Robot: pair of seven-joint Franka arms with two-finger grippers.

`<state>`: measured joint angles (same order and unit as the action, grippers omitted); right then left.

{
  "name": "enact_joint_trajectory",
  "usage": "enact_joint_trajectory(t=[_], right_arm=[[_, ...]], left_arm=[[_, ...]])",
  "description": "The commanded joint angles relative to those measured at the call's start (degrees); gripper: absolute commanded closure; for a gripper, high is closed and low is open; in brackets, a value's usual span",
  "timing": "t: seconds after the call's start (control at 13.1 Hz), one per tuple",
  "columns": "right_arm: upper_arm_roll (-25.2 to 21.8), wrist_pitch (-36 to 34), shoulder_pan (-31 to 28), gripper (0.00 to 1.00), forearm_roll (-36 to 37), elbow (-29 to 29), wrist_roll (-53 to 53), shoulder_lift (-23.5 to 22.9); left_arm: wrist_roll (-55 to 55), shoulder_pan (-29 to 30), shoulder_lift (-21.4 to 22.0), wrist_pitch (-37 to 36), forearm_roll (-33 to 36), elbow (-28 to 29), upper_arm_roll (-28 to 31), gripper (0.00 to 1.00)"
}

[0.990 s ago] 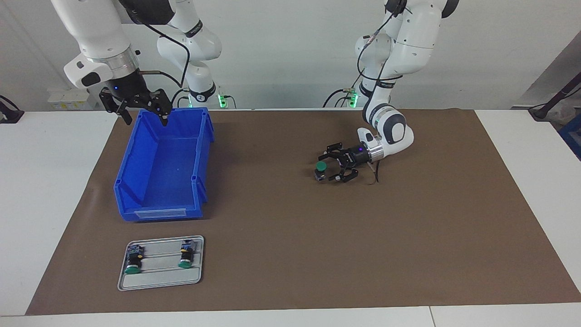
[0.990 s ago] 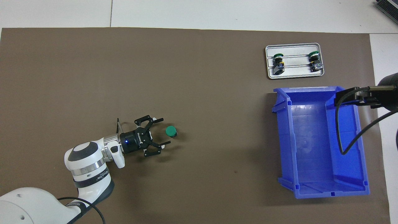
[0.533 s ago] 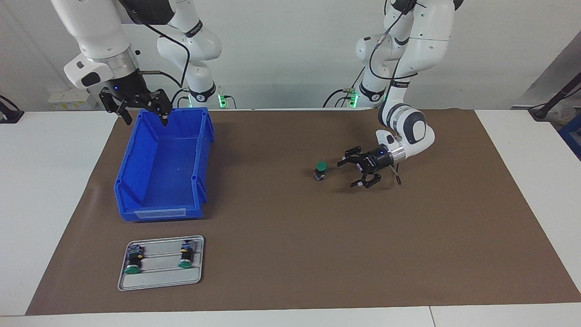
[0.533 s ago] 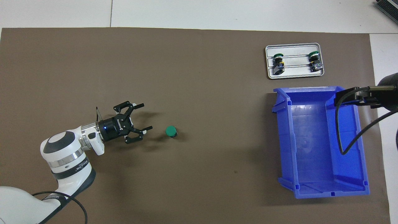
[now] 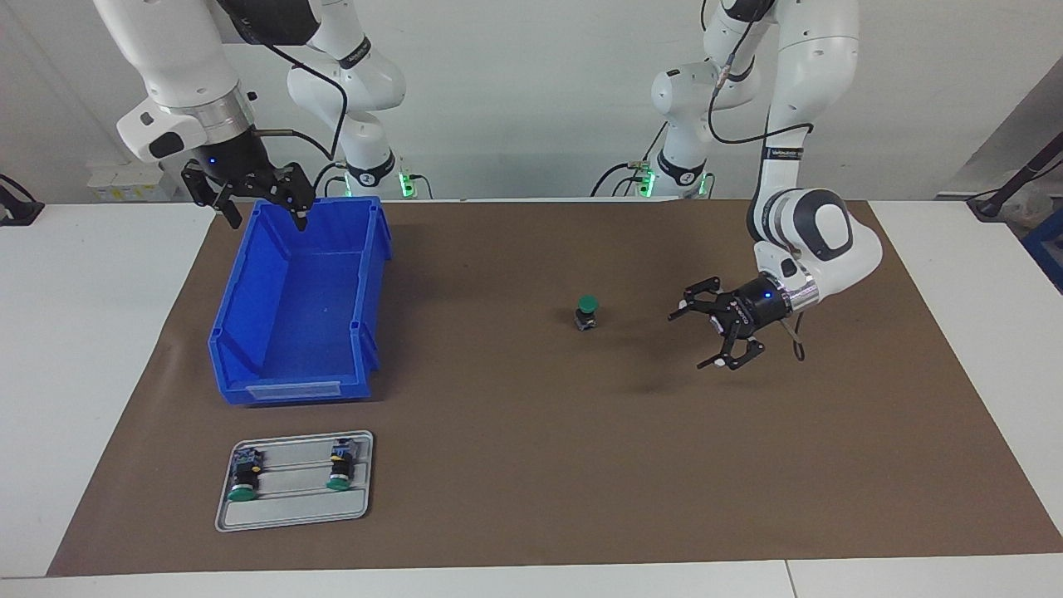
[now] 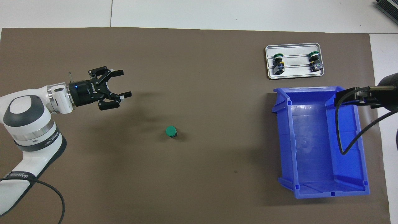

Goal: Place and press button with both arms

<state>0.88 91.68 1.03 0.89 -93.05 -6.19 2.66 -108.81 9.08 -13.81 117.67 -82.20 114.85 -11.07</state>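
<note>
The button (image 5: 587,311) stands upright on the brown mat, green cap up, with nothing touching it; it also shows in the overhead view (image 6: 170,131). My left gripper (image 5: 693,339) is open and empty, raised over the mat, well apart from the button toward the left arm's end of the table; it also shows in the overhead view (image 6: 125,83). My right gripper (image 5: 266,218) is open and empty, and hangs over the end of the blue bin (image 5: 291,389) away from the robots. Two twin buttons (image 5: 243,480) (image 5: 339,472) lie on a grey tray (image 5: 291,508).
The blue bin (image 6: 284,140) is empty and stands at the right arm's end of the mat. The grey tray (image 6: 295,73) lies just farther from the robots than the bin. The brown mat (image 5: 531,465) covers most of the white table.
My left gripper, open, has drawn back from the button toward the left arm's end of the table and risen. The button stays standing. The right arm has not moved.
</note>
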Motion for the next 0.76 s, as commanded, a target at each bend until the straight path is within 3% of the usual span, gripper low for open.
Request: enact_joint_trajectory(t=[0.0,0.3,0.69], right_arm=[[0.3,0.0,-0.4,0.00,-0.4,-1.5,1.4,1.5],[0.3,0.0,-0.4,0.00,-0.4,-1.5,1.4,1.5],[0.3,0.0,-0.4,0.00,-0.4,-1.5,1.4,1.5]], left_arm=[[16.2,-0.7,1.0,2.6,10.3,-5.8,-1.0,0.03],[37.5,-3.5,4.3,1.5,28.4,-11.1,-1.0,0.03],[70.0,-9.1,8.5,-7.8,58.8,-19.7,-1.0,0.03]])
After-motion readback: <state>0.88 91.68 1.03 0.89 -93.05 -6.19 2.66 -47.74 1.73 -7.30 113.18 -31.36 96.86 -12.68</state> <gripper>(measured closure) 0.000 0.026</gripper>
